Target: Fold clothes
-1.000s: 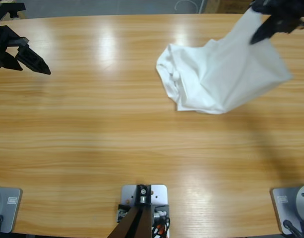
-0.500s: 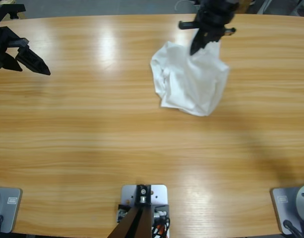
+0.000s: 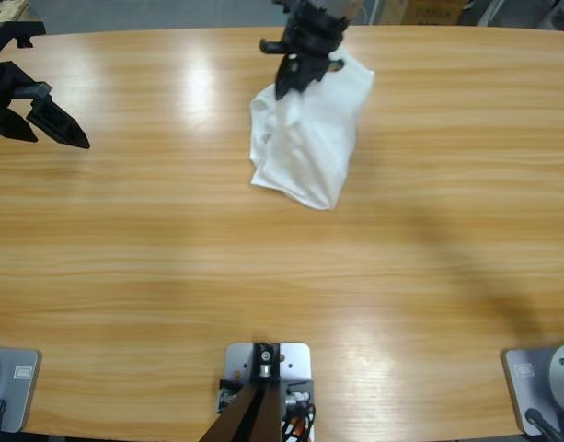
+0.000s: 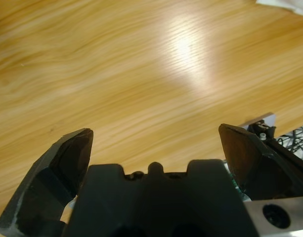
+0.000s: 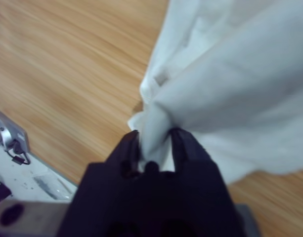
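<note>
The clothes, a white T-shirt (image 3: 309,143), hang bunched from my right gripper (image 3: 289,83) at the table's far middle, the lower part resting on the wood. In the right wrist view the jaws are shut on a pinched fold of the white T-shirt (image 5: 230,89), right gripper (image 5: 153,140). My left gripper (image 3: 56,127) stands at the far left edge of the table, open, with nothing between its jaws; the left wrist view shows the left gripper (image 4: 156,143) over bare wood, and a corner of the T-shirt (image 4: 284,4) at the top right.
The long wooden table (image 3: 263,267) stretches across the whole high view, with bare wood between the two grippers and all along the near side. The table's far edge (image 3: 171,30) runs just behind both arms.
The right gripper has carried the T-shirt leftward along the far side of the table, from the right corner to the middle. The shirt has bunched narrower. The left gripper has barely moved.
</note>
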{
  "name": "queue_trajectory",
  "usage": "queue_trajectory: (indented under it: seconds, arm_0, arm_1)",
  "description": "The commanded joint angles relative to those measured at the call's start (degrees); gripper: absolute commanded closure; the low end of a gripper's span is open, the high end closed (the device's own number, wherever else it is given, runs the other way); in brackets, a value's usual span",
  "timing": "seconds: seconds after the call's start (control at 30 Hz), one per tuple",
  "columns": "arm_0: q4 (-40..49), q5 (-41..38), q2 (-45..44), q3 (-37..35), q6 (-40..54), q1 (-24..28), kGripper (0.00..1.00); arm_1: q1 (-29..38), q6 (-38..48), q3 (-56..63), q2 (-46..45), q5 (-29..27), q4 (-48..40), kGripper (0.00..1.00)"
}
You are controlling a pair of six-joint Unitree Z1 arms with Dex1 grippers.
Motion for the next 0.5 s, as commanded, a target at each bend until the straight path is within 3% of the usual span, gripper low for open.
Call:
queue_trajectory:
  seconds: [0.03,0.3,0.5]
  arm_0:
    - [-0.4,-0.3,0.6,2.2,0.7,0.5,0.009]
    - [-0.4,-0.5,0.1,3.0,0.9,0.5,0.009]
    - [-0.7,-0.7,-0.1,3.1,1.1,0.3,0.009]
  arm_1:
    - [1.4,0.5,-7.3,9.0,4.2,5.5,0.000]
    - [3.8,-1.5,-13.6,12.7,3.8,5.6,0.000]
    - [3.7,-0.8,-13.9,4.4,1.6,5.7,0.000]
